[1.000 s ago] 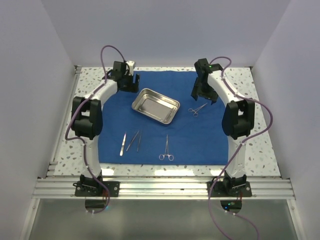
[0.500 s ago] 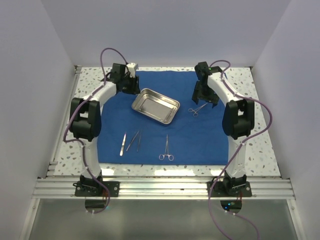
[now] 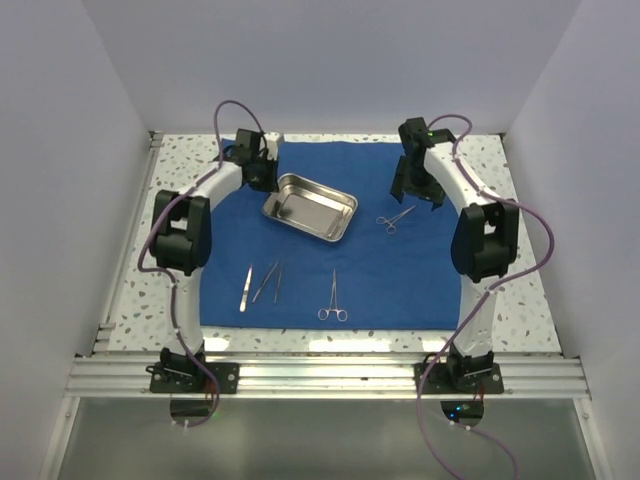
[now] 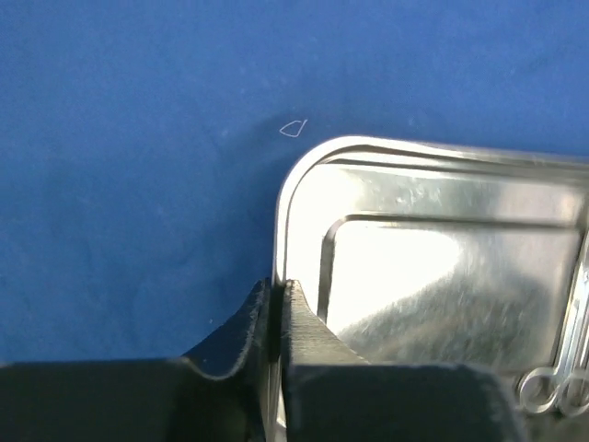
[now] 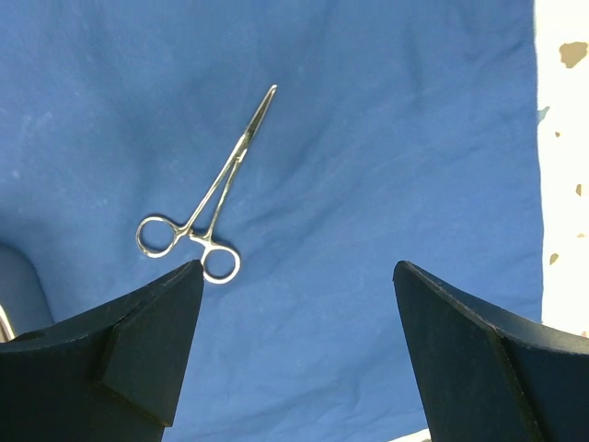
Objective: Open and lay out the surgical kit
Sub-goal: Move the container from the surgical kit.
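Cloth (image 3: 400, 270) lies spread, tray (image 3: 310, 206) on it. Left wrist: your left hand (image 4: 279, 313) is pinched on the tray's rim, so you're likely positioning it; set it down next. Right wrist: your right hand (image 5: 297, 267) gapes near a clamp (image 5: 207, 198) right of the tray.

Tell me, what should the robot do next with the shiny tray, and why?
Probably the left tool should open and let go of the tray. It is pinched shut on the tray's rim, the tray seems to rest on the cloth, and the tweezers and clamps lie spread out. The right tool is open and holds nothing.
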`<state>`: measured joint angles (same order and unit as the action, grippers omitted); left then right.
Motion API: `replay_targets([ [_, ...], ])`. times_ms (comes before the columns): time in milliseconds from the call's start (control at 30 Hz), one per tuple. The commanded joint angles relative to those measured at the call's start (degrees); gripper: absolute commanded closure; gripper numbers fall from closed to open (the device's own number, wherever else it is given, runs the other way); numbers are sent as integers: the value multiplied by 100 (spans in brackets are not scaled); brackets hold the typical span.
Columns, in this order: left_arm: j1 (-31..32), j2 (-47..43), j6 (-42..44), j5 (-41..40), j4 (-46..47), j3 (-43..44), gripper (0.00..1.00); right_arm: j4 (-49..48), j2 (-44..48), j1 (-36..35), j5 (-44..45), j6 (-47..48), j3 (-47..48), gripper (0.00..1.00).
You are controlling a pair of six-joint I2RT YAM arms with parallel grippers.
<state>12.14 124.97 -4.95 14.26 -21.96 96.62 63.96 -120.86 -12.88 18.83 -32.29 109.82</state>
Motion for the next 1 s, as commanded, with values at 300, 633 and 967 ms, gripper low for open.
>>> replay_targets([
  [300, 25, 344, -120, -1863, -81, 1174, 100, -444, 738, 67, 34, -434, -671, 16],
  [633, -283, 336, -700, -2577, -230, 1360, 0, -964, 160, 58, 59, -1191, -717, 23],
  [967, -283, -789, -832, -2710, -116, 377, 1, -1009, -632, 58, 542, -1622, -294, 37],
])
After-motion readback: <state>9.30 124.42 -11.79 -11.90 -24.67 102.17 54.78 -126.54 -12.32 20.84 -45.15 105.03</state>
